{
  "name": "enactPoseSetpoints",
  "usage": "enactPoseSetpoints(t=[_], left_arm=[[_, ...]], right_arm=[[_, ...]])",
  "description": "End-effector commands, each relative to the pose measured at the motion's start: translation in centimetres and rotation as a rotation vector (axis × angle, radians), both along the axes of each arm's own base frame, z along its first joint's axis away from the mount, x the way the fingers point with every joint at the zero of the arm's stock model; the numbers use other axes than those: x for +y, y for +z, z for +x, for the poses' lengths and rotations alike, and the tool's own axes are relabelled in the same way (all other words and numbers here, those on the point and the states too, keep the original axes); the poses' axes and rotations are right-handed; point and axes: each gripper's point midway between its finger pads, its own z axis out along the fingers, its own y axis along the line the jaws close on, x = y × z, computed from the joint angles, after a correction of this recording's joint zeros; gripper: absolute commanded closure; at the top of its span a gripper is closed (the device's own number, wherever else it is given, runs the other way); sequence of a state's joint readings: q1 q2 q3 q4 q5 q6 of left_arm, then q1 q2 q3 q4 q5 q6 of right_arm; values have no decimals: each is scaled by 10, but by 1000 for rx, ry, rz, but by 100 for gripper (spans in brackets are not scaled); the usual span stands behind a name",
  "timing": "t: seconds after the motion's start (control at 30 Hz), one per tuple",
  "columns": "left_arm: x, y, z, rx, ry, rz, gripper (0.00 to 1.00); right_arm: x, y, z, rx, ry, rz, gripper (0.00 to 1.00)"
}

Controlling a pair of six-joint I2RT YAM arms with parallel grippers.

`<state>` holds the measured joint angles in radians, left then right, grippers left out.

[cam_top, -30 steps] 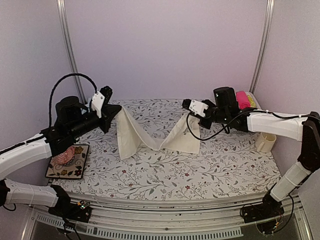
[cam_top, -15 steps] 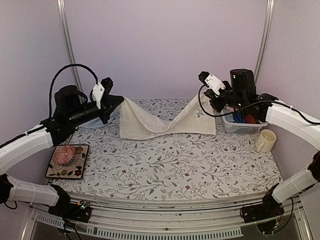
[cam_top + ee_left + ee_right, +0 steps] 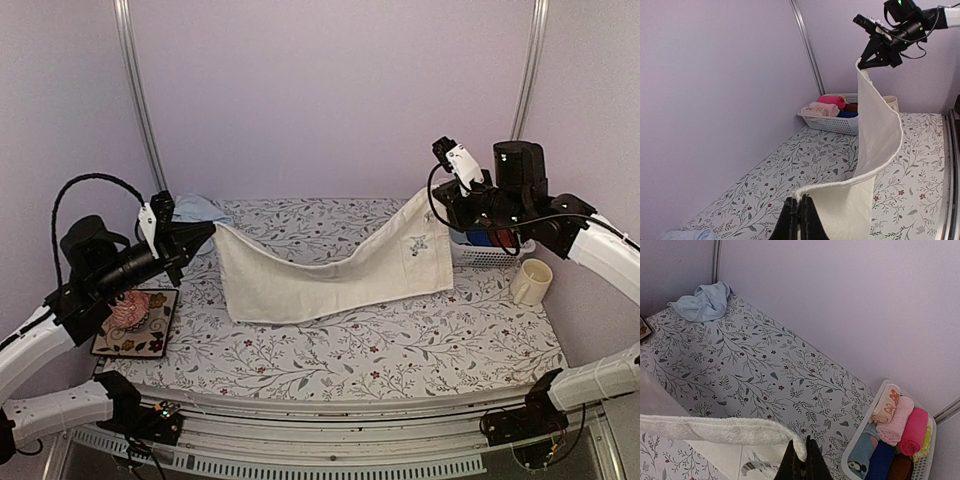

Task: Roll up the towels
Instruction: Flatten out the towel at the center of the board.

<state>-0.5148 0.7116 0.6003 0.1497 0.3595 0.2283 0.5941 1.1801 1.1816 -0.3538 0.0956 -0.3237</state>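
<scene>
The cream towel (image 3: 330, 275) hangs spread between both grippers above the flowered table, sagging in the middle, its lower edge near the cloth surface. My left gripper (image 3: 208, 229) is shut on its left top corner (image 3: 801, 194). My right gripper (image 3: 436, 194) is shut on its right top corner (image 3: 799, 450), held about as high. The towel also shows in the left wrist view (image 3: 875, 135) and the right wrist view (image 3: 715, 432). The light blue towel (image 3: 196, 208) lies crumpled at the back left corner; it also shows in the right wrist view (image 3: 704, 303).
A white basket (image 3: 490, 255) with several rolled small cloths stands at the back right, also seen in the right wrist view (image 3: 856, 442). A cream mug (image 3: 531, 281) stands at the right. A pink knitted lump (image 3: 130, 311) sits on a dark mat at the left.
Both grippers have moved apart and the towel has been stretched out wide. The left arm pulled left; the right arm rose and moved right.
</scene>
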Motion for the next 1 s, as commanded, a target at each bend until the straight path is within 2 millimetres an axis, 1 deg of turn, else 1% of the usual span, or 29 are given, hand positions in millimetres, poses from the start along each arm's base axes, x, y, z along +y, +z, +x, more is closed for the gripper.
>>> enactPoseSetpoints(t=[0.0,0.03,0.07,0.1,0.17,0.2,0.23,0.27,0.37,0.4,0.43,0.47,0.5,0.53,0.6,0.7,0.8,0.97], left_arm=[[0,-37,28,164,71,12,100],[-3,-49,40,214,93,29,100],[-5,-63,52,261,118,51,100],[-8,-82,66,317,146,84,100],[-12,-115,91,415,205,146,100],[-12,-126,107,449,248,170,100],[-12,-142,118,483,281,196,100],[-13,-148,132,497,316,201,100],[-15,-168,172,527,397,220,100],[-16,-175,186,543,424,238,100],[-18,-187,196,568,439,266,100],[-20,-203,207,599,455,300,100],[-23,-209,216,611,464,318,100],[-23,-217,223,626,477,334,100],[-23,-226,237,636,509,353,100],[-20,-229,249,624,538,356,100],[-20,-227,252,588,520,361,100],[-20,-226,243,540,423,377,100]], right_arm=[[4,-63,29,184,-115,-10,99],[5,-81,39,219,-142,-36,98],[5,-87,51,234,-169,-42,98],[5,-98,64,258,-189,-49,98],[0,-126,92,316,-247,-62,99],[-4,-136,104,332,-274,-68,99],[-7,-149,116,351,-297,-82,99],[-11,-158,129,360,-319,-93,98],[-19,-196,160,412,-369,-146,98],[-25,-209,169,428,-395,-168,98],[-27,-219,176,440,-410,-183,98],[-30,-228,182,454,-422,-192,98],[-33,-234,186,463,-428,-197,98],[-34,-237,189,464,-432,-196,98],[-37,-239,195,458,-435,-186,98],[-43,-247,200,476,-441,-186,98],[-44,-250,202,490,-434,-173,98],[-45,-241,199,492,-413,-143,98]])
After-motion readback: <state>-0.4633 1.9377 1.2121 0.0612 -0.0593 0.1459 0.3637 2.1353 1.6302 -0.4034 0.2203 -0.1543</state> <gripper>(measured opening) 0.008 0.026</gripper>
